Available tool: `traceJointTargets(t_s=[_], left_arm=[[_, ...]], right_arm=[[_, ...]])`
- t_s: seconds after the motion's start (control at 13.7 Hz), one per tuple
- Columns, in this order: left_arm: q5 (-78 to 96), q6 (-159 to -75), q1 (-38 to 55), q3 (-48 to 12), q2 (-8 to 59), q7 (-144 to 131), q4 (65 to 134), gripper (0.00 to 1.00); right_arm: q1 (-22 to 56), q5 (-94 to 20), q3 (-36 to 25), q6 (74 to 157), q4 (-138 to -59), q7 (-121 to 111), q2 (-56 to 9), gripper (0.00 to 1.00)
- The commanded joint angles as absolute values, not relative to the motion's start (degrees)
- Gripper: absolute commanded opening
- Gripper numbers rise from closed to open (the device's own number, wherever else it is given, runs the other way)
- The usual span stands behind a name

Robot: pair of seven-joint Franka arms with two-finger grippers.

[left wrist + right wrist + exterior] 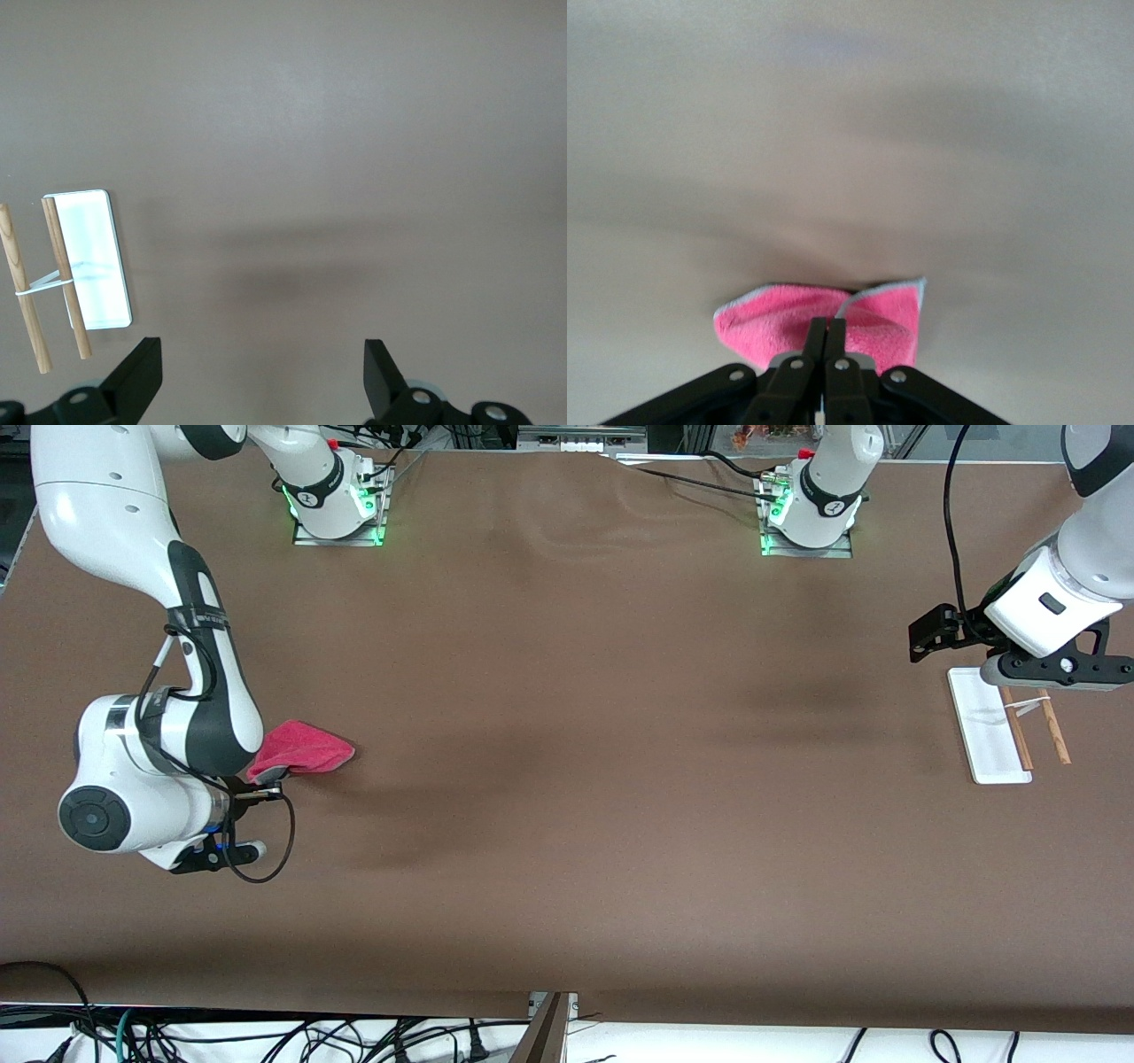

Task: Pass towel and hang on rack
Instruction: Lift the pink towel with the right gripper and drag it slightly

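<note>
Towel (301, 750): pink-red terry cloth, pinched in the closed fingers of the right gripper (824, 341), over the table at the right arm's end.

Rack (1001, 726): white base, two brown rods, at the left arm's end, well apart from the towel.

Left gripper (261, 367): fingers spread wide, empty, hovering over the rack; arm waits.

Key relation: the table's length separates towel from left gripper; handover likely mid-table.

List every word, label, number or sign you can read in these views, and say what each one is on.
None can be read.
Small dark marks on the white collars near both arm bases: too small to read.
Pink-red fuzzy towel, rack with white flat base and brown wooden rods, brown table: no text.
</note>
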State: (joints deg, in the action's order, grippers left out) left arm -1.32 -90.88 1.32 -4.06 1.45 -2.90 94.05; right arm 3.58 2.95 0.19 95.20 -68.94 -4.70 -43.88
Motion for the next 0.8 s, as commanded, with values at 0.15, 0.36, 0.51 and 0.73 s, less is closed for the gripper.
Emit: traceJointTargets(t_s=[0.15,0.36,0.51,0.73], left_arm=[[-1.0,-90.3,0.7,-4.3,2.0,-2.9,92.9,1.00],[-1.0,-90.3,0.7,-4.3,2.0,-2.9,92.9,1.00],[-1.0,-90.3,0.7,-4.3,2.0,-2.9,92.9,1.00],[-1.0,-90.3,0.7,-4.3,2.0,-2.9,92.9,1.00]], right_arm=[[3.3,3.0,0.8,87.0,-63.0,-5.5,-43.6,0.00],[3.4,2.9,0.8,86.1,-62.9,-5.6,-41.5,0.00],[3.6,2.8,1.0,85.3,-62.9,-5.5,-38.9,0.00],[3.9,2.8,1.6,84.4,-62.9,-5.5,-37.2,0.00]])
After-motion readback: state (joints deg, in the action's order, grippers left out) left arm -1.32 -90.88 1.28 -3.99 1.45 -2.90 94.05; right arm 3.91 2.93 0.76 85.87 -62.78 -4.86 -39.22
